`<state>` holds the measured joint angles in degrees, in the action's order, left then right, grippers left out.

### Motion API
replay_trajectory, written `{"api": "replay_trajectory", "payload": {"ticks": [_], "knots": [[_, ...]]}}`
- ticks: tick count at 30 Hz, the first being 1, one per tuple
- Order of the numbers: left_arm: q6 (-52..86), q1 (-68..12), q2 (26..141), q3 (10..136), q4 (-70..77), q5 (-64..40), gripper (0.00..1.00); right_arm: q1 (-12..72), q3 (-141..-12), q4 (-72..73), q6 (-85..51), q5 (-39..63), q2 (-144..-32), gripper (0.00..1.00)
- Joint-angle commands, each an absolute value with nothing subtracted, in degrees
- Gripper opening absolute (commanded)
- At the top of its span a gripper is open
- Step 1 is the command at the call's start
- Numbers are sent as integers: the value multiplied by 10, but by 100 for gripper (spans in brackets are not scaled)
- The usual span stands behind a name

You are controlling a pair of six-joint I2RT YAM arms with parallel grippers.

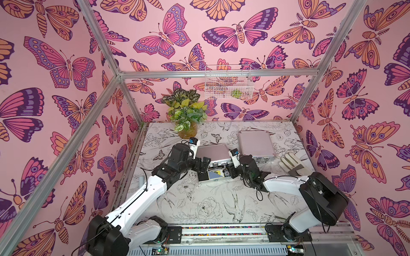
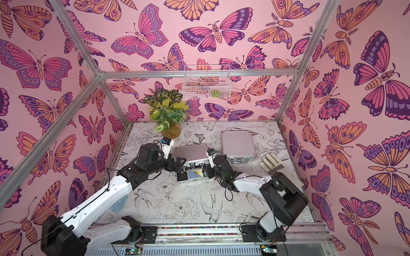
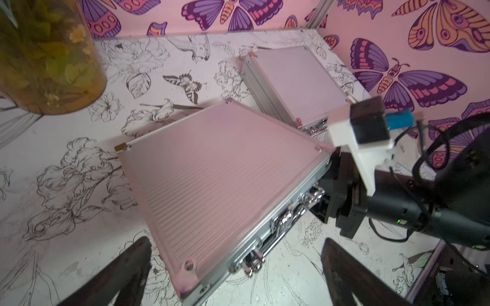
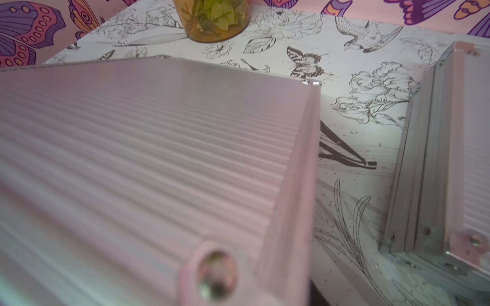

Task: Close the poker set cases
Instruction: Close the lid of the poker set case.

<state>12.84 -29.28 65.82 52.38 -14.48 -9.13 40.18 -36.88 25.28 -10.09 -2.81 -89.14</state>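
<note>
Left wrist view shows the left gripper (image 3: 236,241) spread wide and holding nothing. Its fingers (image 3: 127,267) straddle the near corner of the half-shut case (image 3: 220,169). In both top views that case sits mid-table, its lid (image 1: 213,151) slanted up over a base where cards (image 1: 214,175) show. The closed case (image 1: 256,143) lies near it at two o'clock.

The right gripper (image 1: 230,169) is at the lid's four o'clock corner. It may be pinching the rim, but its fingers are hidden, so I cannot tell.

The risks, as I judge them:
- **Dropped lid:** if let fall, it could slam and jolt the cards, or land on a left finger close by the rim.
- **Loose latches:** the latches (image 3: 285,220) hang loose along the front edge, and one folded under would stop the lid seating.
- **Off-centre push:** pressing down to one side could skid the case toward twelve o'clock, nearer the plant jar (image 1: 187,131) at its eleven o'clock.
</note>
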Motion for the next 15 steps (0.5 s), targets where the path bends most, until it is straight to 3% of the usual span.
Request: {"api": "replay_trajectory", "payload": {"ticks": [1, 15], "knots": [[120, -295, 689, 545, -128, -79, 100, 404, -363, 253, -107, -11, -870, 43], [141, -301, 867, 581, -111, -47, 100, 404, -337, 223, -124, 6, -849, 44]]}}
